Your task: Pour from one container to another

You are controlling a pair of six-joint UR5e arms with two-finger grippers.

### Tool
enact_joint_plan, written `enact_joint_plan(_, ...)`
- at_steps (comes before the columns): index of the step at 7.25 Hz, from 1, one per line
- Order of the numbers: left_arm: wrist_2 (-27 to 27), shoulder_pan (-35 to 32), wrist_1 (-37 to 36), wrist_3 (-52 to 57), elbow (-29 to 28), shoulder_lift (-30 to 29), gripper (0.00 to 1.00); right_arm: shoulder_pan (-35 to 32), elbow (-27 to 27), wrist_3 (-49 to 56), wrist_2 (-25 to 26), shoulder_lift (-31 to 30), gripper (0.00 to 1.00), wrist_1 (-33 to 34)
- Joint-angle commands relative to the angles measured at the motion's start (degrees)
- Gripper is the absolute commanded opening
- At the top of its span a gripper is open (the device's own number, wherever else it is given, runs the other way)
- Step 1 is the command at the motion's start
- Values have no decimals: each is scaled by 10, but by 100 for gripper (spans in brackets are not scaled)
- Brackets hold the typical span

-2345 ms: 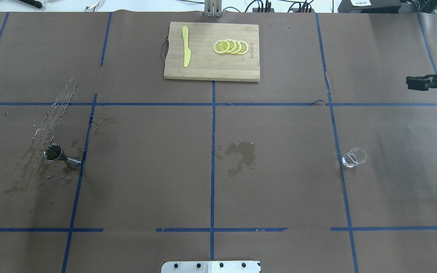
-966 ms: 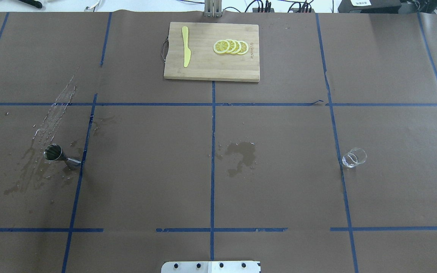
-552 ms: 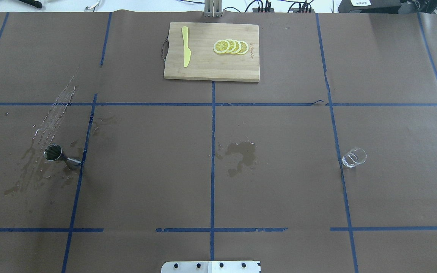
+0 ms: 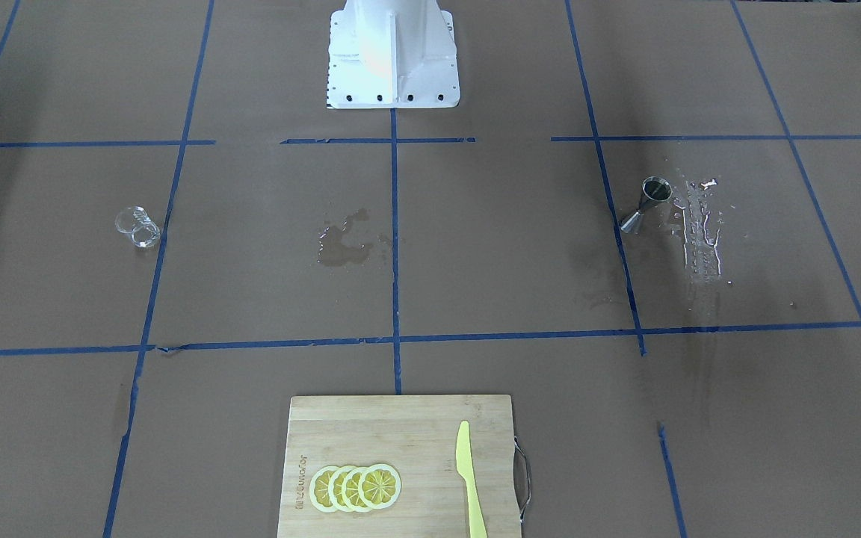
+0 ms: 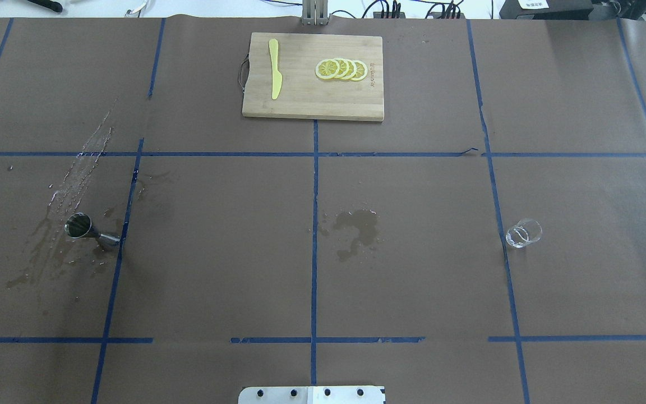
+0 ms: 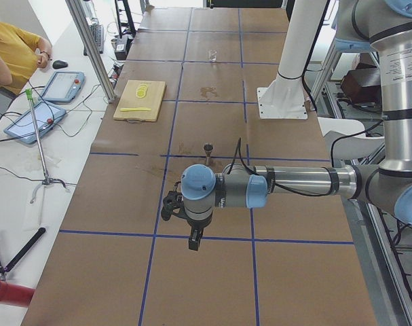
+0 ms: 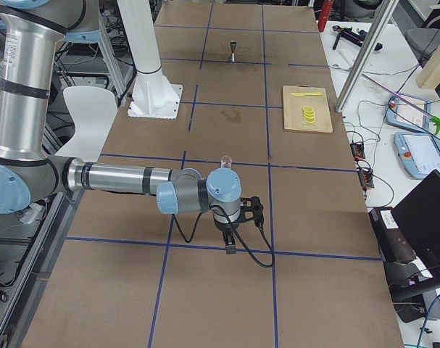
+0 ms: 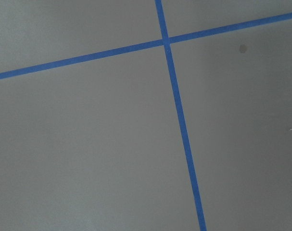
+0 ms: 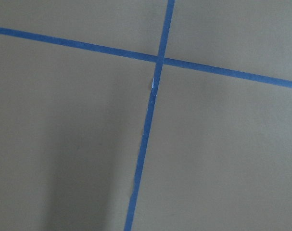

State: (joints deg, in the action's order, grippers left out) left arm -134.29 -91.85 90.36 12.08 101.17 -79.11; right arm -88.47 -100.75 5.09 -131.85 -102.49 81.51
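Note:
The clear glass tumbler (image 5: 524, 233) stands alone on the right half of the brown table, also seen in the front view (image 4: 137, 226) and the right side view (image 7: 225, 164). The steel jigger (image 5: 90, 231) stands upright on the left half beside a wet streak, and shows in the front view (image 4: 647, 203) and the left side view (image 6: 208, 149). Neither gripper is near either one. The left gripper (image 6: 170, 206) hangs over the table's left end, well short of the jigger. The right gripper (image 7: 257, 212) hangs over the right end, short of the tumbler. I cannot tell whether either is open or shut.
A wooden cutting board (image 5: 300, 101) at the far middle carries lemon slices (image 5: 341, 69) and a yellow knife (image 5: 274, 68). A wet stain (image 5: 356, 224) marks the table's centre and a water streak (image 5: 79, 174) runs behind the jigger. A person (image 6: 9, 51) sits past the far edge.
The right gripper, at the overhead view's right edge 2.3 s ago, has withdrawn out of that view. The tumbler and the jigger have not moved.

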Motion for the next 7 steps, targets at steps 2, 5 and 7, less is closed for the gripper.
enact_joint_plan(2,0,-1,-2,0,2,0,100,-14,-10,47,19,-7,100,24)
enact_joint_plan(5,1,-1,3,0,5,-5,100,-13,4,54,12,-4,100,23)
enact_joint_plan(7,0,-2,3,1,1,-4,100,-12,4,54,16,-3,100,24)
